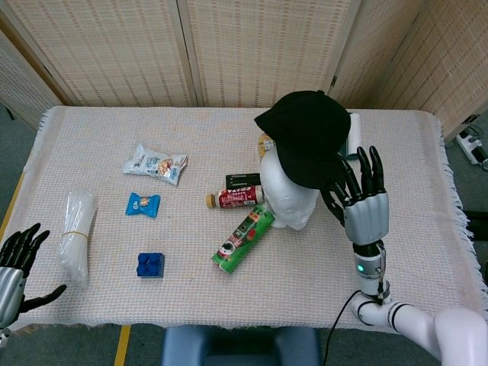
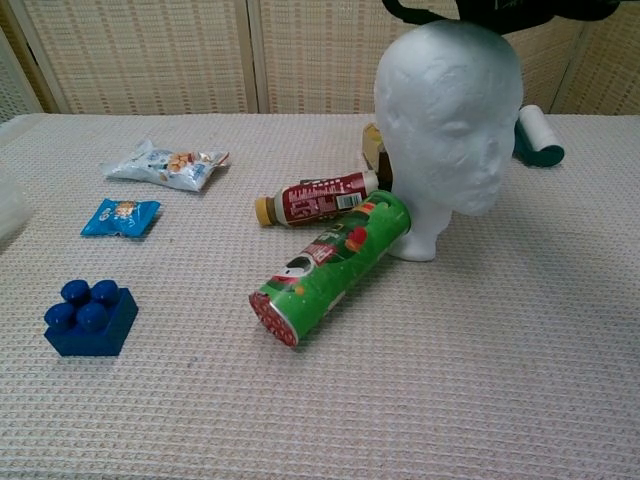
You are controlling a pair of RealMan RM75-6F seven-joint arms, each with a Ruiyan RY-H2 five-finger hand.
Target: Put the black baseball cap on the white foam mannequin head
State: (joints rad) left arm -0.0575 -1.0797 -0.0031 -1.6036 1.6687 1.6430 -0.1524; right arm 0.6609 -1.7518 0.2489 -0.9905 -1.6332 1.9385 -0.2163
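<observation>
The table, covered in a pale woven cloth, fills most of both views. Just right of centre stands the white foam mannequin head, upright, its face turned toward the lower edge of the frame. The black baseball cap hangs directly over its crown; in the chest view the cap sits at the very top edge, and whether it touches the foam cannot be told.

The right hand is just right of the mannequin head, its back to the camera, its fingers reaching up to the cap's lower right edge and holding it there. The left hand is at the lower left corner, off the table edge, fingers spread and grasping nothing.

A green snack canister lies on its side against the base of the mannequin head, angled toward the lower left. A red-labelled bottle lies just above it. At far left lies a clear plastic bundle. A white snack packet is upper left of centre, with a small blue packet below it and a blue toy brick lower still.
</observation>
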